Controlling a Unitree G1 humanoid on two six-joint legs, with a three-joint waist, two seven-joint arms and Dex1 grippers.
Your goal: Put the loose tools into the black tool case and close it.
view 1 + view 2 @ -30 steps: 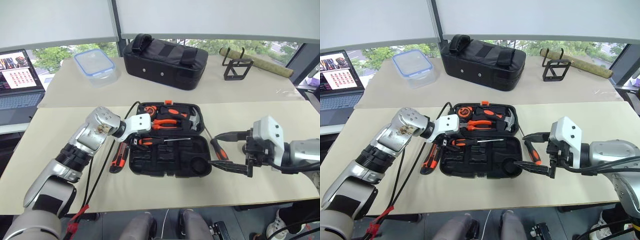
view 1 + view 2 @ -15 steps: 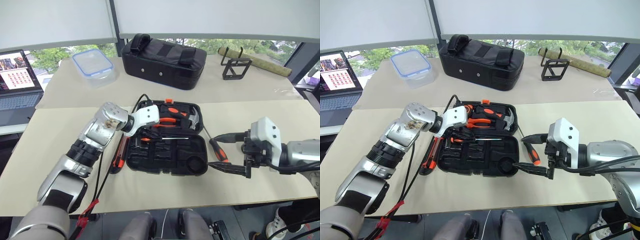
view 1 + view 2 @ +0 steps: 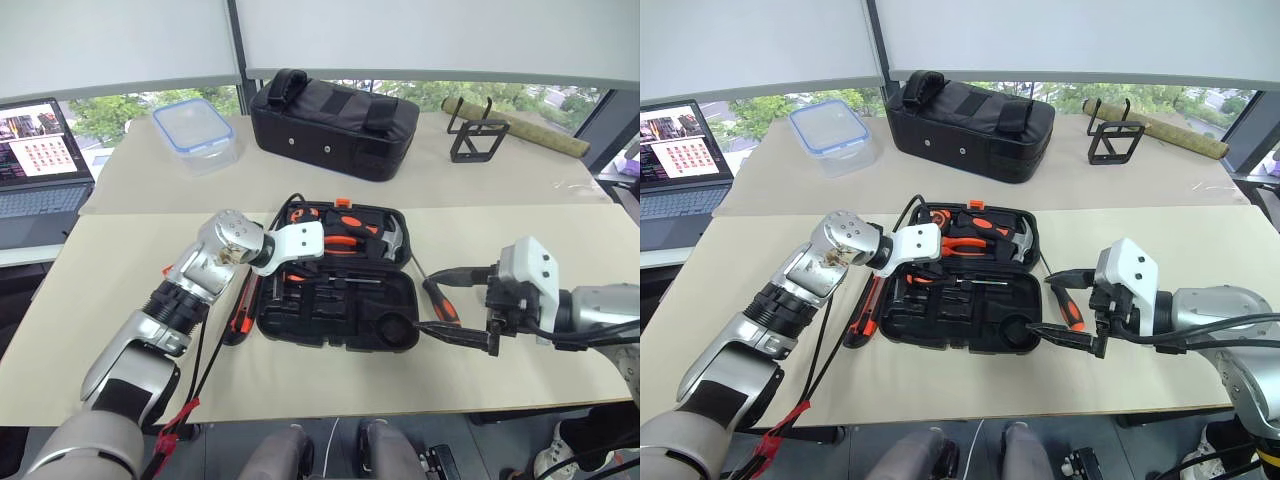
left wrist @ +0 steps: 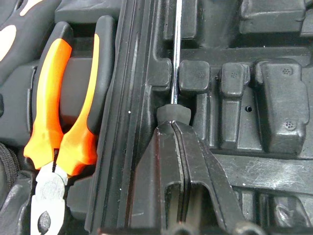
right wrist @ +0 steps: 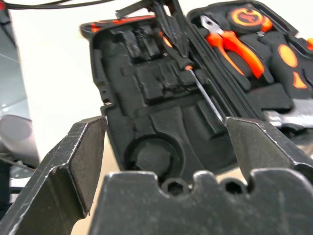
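Small black hard-plastic clamshell tool case [image 3: 340, 330] lay open at the middle of the beige table [image 3: 90, 300], lid half away from the robot, slotted half nearer. In the lid: orange-handled pliers [image 4: 63, 117], a steel-headed hammer [image 3: 392, 240] and a round orange-faced tape measure [image 5: 246, 17].

Left gripper [image 4: 172, 128] reached into the case from its left side, fingers pressed together on the handle end of a slim screwdriver [image 3: 345, 281] with a thin steel shaft, which lay across the slotted half along the hinge ridge. Moulded black blocks sat just beside the shaft.

Right gripper [image 3: 446, 304] hung just off the case's right edge, fingers [image 5: 73, 166] spread wide and holding nothing. Between them lay a black-and-orange-handled screwdriver [image 3: 438, 300] on the table, near the case's right side.

An orange-and-black utility knife [image 3: 240, 308] lay on the table beside the case's left edge, partly hidden by the left forearm and its cables.

Farther back: a large black fabric bag [image 3: 333, 122], a clear lidded plastic box with blue rim [image 3: 196, 132], a black wire stand [image 3: 477, 138], a rolled olive mat [image 3: 540, 128]. An open laptop [image 3: 40, 160] sat at far left.
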